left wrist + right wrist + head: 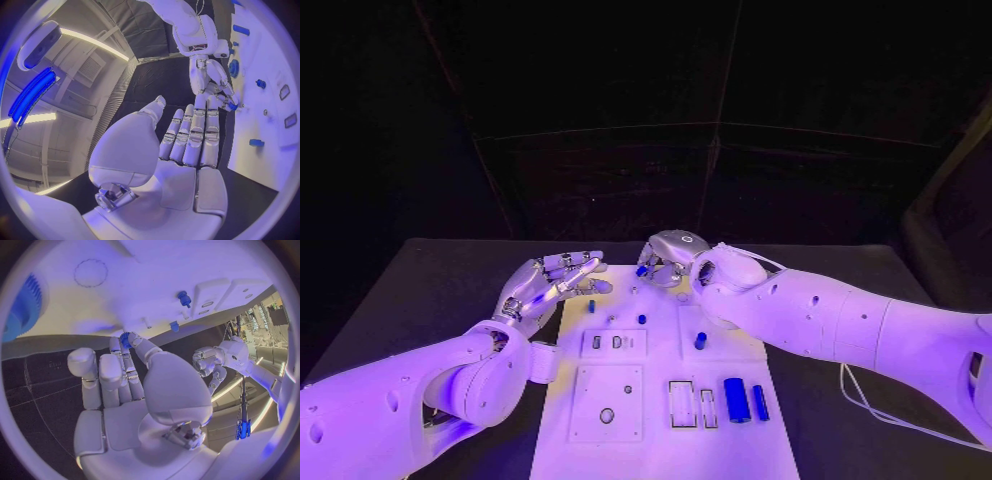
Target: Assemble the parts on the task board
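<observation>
Your right hand (672,262) pinches a small blue part (642,270) in its fingers over the task board's (661,440) top edge, mid-frame. Your left hand (548,283) is spread and empty. Two blue cylinders (746,400) lower right look unplaced; much remains, I'd judge.

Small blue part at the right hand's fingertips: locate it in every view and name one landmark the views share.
Head view: the small blue part sits at the right hand's fingertips, over the far end of the task board.
Left wrist view: it is at the tips of the right hand, beside the board's edge.
Right wrist view: it is pinched at that hand's own fingertips.
Shared landmark: the white task board.
</observation>
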You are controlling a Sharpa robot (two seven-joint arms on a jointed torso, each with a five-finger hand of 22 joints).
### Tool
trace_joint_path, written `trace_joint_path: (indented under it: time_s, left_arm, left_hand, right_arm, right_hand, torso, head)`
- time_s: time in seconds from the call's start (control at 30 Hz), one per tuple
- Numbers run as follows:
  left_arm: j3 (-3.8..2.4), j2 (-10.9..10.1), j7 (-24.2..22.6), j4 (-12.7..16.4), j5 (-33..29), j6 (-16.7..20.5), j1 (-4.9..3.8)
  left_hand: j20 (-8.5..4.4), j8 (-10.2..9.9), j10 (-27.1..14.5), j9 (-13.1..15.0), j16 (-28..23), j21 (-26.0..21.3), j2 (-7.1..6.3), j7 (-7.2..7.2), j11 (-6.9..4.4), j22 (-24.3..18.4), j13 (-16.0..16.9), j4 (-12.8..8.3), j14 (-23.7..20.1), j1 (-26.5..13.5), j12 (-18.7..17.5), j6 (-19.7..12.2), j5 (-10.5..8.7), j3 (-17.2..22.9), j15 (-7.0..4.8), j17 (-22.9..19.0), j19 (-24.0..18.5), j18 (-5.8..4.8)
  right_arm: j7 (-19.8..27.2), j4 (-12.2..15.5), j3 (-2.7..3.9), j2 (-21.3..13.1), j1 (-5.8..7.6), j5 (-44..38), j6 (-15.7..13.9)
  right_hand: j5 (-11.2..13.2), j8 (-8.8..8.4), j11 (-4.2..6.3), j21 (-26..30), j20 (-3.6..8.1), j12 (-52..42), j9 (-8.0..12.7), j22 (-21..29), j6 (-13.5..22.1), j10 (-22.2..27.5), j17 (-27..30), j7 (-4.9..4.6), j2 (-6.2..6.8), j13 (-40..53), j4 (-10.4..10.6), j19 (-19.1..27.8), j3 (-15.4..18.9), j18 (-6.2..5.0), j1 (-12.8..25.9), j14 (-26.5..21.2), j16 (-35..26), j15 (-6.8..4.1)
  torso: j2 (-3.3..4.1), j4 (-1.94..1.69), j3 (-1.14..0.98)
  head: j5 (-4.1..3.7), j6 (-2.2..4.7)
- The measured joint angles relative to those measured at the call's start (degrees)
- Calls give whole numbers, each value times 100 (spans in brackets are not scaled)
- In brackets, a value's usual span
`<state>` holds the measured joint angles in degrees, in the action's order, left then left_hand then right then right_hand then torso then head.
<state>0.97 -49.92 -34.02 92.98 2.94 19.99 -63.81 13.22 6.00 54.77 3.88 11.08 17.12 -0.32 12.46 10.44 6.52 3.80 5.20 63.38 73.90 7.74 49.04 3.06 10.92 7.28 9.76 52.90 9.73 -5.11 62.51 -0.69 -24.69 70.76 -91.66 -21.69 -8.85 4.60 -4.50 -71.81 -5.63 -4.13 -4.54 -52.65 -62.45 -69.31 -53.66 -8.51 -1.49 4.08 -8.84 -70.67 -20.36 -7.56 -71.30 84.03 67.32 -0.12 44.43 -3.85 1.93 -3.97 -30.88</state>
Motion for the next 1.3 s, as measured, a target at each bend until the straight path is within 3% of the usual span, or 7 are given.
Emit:
trace_joint_path:
  time_s: [0.47,0.63,0.8,0.9,1.1,1.17,1.3]
  left_arm:
    - [-1,13,16,-19,0,-19,-2]
    - [-1,13,20,-22,0,-28,-7]
    - [-1,12,23,-25,0,-36,-14]
    - [-1,11,25,-30,0,-39,-16]
    - [-1,-21,29,-35,0,-43,-18]
    - [-1,-43,32,-33,0,-45,-19]
    - [-1,-94,36,-28,0,-45,-20]
  left_hand:
    - [0,-22,0,1,0,0,0,0,0,1,-5,0,0,0,0,0,0,0,0,5,0,0]
    - [0,-22,0,1,0,0,0,0,0,1,-4,0,0,0,0,0,0,0,0,4,0,0]
    - [0,-22,0,1,0,0,0,0,0,1,-4,0,0,0,0,0,0,0,0,4,0,0]
    - [0,-22,0,1,0,0,0,0,0,1,-4,0,0,0,0,0,0,0,0,4,0,0]
    - [0,-22,0,1,0,0,0,0,0,-6,-4,0,0,0,0,0,0,0,0,9,0,0]
    - [0,-22,0,1,0,0,0,0,0,-6,-3,0,0,0,0,0,0,0,0,9,0,-1]
    - [0,-22,0,1,-22,0,0,0,0,-6,-3,0,0,0,0,0,0,0,0,9,0,-1]
  right_arm:
    - [-6,-125,-3,95,-3,3,68]
    - [-56,-148,-1,114,0,-17,127]
    - [-132,-169,-2,106,-1,-49,157]
    - [-162,-136,-3,67,-2,-63,132]
    - [-181,239,-3,-224,-3,-75,-46]
    - [-185,451,1,-421,-4,-62,-114]
    - [-216,891,144,-885,-7,61,-186]
  right_hand:
    - [5,0,0,0,0,24,1,-6,18,0,8,-2,22,-2,40,0,-40,0,22,0,0,0]
    - [88,-63,-74,34,-38,47,2,161,104,168,195,-73,189,-28,126,85,-66,-1,58,0,-54,5]
    - [247,-90,-292,504,-176,47,92,964,860,835,816,-304,500,-39,297,637,80,-14,74,-167,-474,231]
    - [276,-90,-367,738,-249,24,91,1334,1315,1130,1146,-368,596,-43,387,868,265,-137,18,-303,-698,282]
    - [277,-90,-388,777,-279,-136,56,1377,1404,1189,1214,-397,675,-22,538,891,447,-137,-68,-318,-710,297]
    - [235,-42,-340,696,-269,-265,32,1244,1306,1040,1082,-371,635,5,582,773,491,-138,-134,-274,-599,258]
    - [78,80,-178,328,-200,-655,-22,628,1024,391,573,-230,599,140,732,358,507,-137,-169,-86,-221,130]
  torso:
    - [17,-2,2]
    - [21,-2,3]
    - [27,8,2]
    - [28,13,1]
    - [29,23,-9]
    - [29,30,-10]
    - [25,51,-14]
  head:
    - [41,-19]
    - [42,-28]
    - [49,-29]
    - [49,-29]
    - [50,-22]
    - [51,-14]
    - [60,3]
